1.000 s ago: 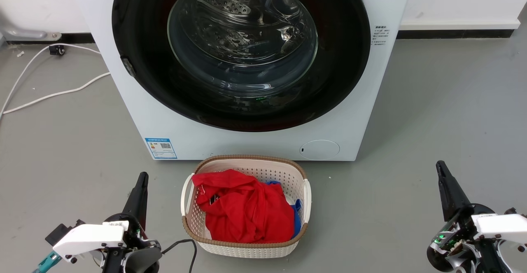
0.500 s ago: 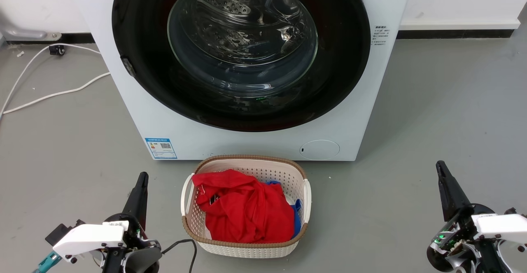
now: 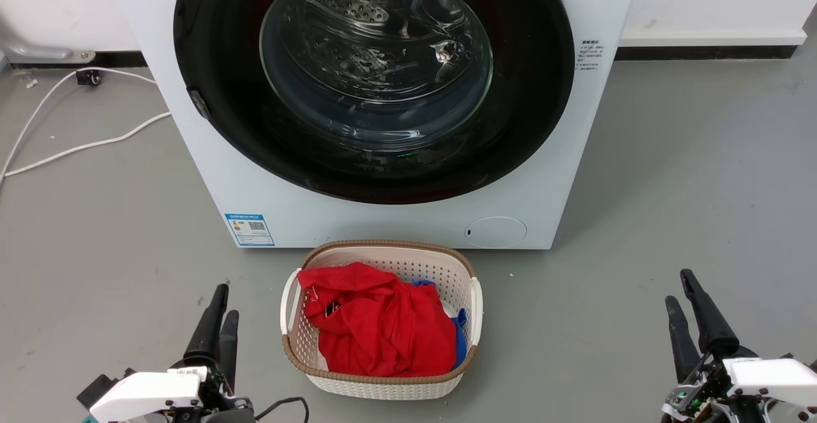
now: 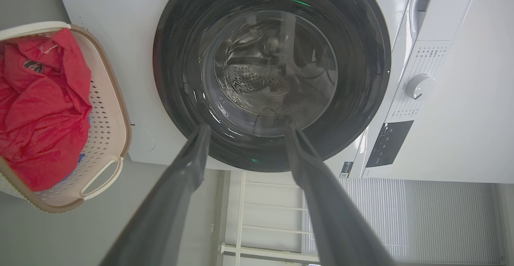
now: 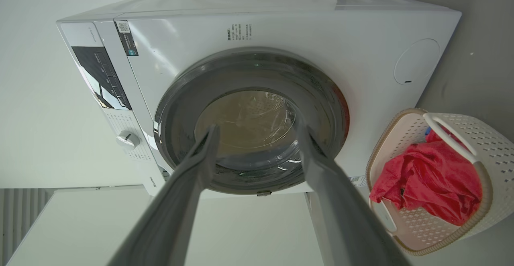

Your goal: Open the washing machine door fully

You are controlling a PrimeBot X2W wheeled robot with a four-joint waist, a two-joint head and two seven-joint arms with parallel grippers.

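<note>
The washing machine (image 3: 383,222) fills the upper middle of the head view, and the washing machine door (image 3: 530,91) lies shut, flat against its white front. The door's black rim nearly reaches the cabinet's side edges and runs off the top of the frame. A small dark tab (image 3: 198,103) sits on the door's left rim.

Directly below the machine, at lower centre, a laundry basket (image 3: 475,302) stands just beside its bottom edge, with a red cloth (image 3: 376,321) heaped inside. Bare grey floor (image 3: 670,174) spreads to the left and right of both the machine and the basket. A white cable (image 3: 76,148) trails across the floor at the upper left.

The left end effector (image 3: 225,300) is at the lower left, beside the basket but apart from it. Its fingers are spread with a clear gap in its wrist view and hold nothing. The right end effector (image 3: 678,286) is at the lower right, well apart from the basket, also parted and empty. Both are well short of the door.
</note>
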